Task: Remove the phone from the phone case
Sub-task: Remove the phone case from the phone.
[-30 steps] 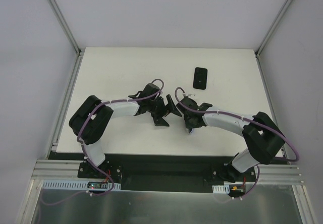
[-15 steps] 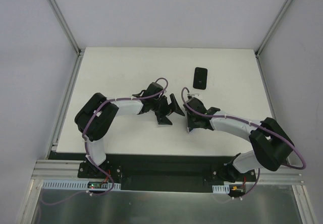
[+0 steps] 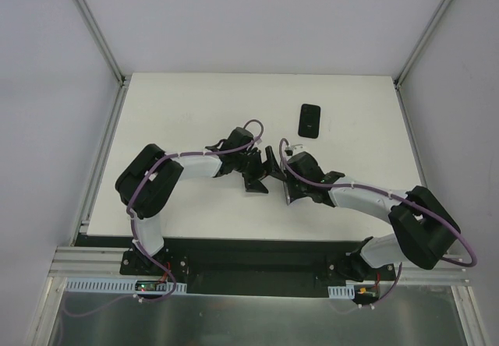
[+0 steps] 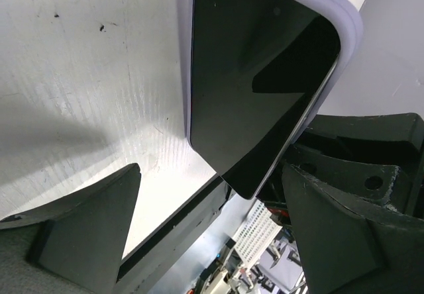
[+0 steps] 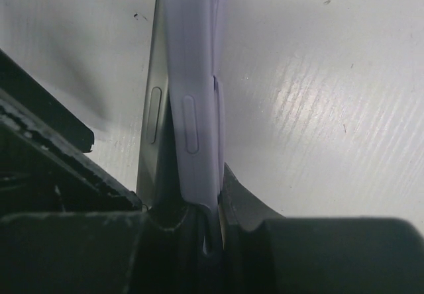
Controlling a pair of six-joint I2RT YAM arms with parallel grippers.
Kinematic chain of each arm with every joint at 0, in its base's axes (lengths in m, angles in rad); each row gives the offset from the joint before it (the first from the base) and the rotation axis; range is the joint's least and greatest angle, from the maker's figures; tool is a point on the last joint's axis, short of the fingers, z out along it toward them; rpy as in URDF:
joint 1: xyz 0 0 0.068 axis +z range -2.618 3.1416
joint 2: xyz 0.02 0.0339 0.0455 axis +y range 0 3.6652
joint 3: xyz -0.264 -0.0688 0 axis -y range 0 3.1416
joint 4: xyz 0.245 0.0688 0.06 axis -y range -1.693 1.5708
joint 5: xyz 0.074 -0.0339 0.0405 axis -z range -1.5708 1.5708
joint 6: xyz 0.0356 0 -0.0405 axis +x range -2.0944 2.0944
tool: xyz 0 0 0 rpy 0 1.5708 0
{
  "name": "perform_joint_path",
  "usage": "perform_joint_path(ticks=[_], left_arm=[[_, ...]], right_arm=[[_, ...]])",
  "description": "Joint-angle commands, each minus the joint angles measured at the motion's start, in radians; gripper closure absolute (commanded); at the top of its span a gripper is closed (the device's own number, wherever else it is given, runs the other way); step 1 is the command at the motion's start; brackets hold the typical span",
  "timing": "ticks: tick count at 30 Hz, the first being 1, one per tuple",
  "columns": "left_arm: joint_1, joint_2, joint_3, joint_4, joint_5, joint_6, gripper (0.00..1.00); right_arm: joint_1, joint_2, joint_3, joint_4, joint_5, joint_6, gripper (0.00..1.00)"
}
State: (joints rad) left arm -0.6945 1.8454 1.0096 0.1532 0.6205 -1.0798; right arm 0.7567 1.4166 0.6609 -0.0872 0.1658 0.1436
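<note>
Pinching phone case (image 5: 192,75) rim, right tool (image 5: 202,211) clamped; left tool (image 4: 212,231) apart, phone (image 4: 252,95) seemingly half-out.

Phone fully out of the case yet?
No. One corner of the phone pokes free, but the lavender case wraps its other end.

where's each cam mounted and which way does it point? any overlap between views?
Top external: above and behind the bases, looking down on the white table; left arm and right arm show whole.
Left wrist: faces the phone, screen side; the open left gripper frames it.
Right wrist: sights along the lavender case edge-on; the right gripper pinches it.
Shared: both wrist views show phone and case.
</note>
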Motion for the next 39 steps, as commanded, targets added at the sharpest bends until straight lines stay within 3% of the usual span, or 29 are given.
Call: perform_joint_path(ticks=[1,11,23,32,36,39], left_arm=[[-0.011,-0.061,0.001,0.022,-0.010,0.026,0.13],[-0.042,-0.066,0.083,-0.182,-0.177,0.078,0.14],[-0.076,-0.097,0.075,-0.202,-0.274,-0.020,0.16],[-0.077,-0.239,-0.176,-0.169,-0.285,-0.049,0.17],[-0.080,-0.345,-0.304,-0.023,-0.291,-0.031,0.19],[-0.109,-0.406,-0.354,0.072,-0.317,0.070,0.19]], right_arm=[[0.015,0.065,-0.043,-0.028,-0.109,-0.021,0.99],[0.030,0.071,0.017,-0.095,-0.063,-0.013,0.99],[0.050,0.108,0.078,-0.164,-0.045,0.054,0.99],[0.050,0.173,0.169,-0.347,-0.037,0.307,0.99],[0.050,0.191,0.189,-0.377,-0.063,0.340,0.99],[0.044,0.199,0.216,-0.405,-0.089,0.353,0.99]])
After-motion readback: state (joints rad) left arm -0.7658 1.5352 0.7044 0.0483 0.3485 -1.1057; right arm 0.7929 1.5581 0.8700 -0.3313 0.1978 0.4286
